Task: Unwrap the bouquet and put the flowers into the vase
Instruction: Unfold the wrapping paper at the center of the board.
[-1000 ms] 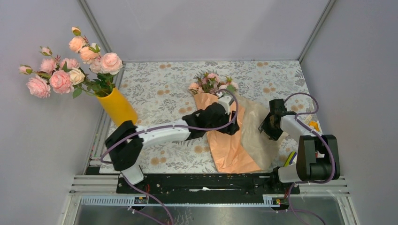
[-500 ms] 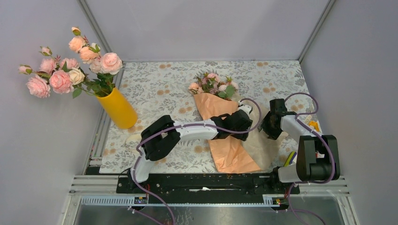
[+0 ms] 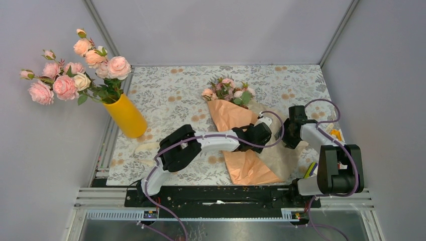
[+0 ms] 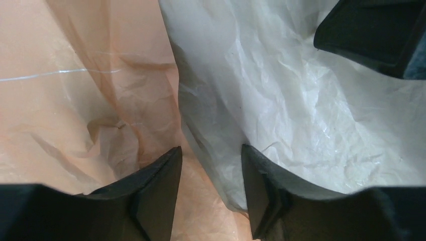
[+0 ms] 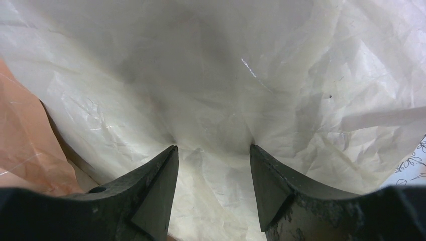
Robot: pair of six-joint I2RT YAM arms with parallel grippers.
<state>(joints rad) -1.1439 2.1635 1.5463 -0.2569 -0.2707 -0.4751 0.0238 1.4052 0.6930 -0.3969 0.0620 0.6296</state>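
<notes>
The bouquet (image 3: 233, 114) lies mid-table, its peach paper (image 4: 75, 90) spread toward me and the flowers (image 3: 228, 89) at its far end. A pale tissue sheet (image 3: 278, 150) lies to its right. My left gripper (image 3: 261, 133) is open and low where the two papers meet; the tissue's edge (image 4: 201, 125) runs between its fingers. My right gripper (image 3: 290, 134) is open too, tips down on the tissue (image 5: 216, 90), and shows as a dark block (image 4: 374, 32) in the left wrist view. The yellow vase (image 3: 125, 116) stands at the left edge.
A big bunch of pale pink and peach roses (image 3: 75, 70) fills the vase and leans out past the table's left edge. Small yellow items (image 3: 335, 134) lie by the right wall. Grey walls close in on three sides of the floral tablecloth (image 3: 171, 95).
My left arm has come down, lowering its gripper to the tissue's edge, close to the right gripper. The right gripper has hardly moved.
</notes>
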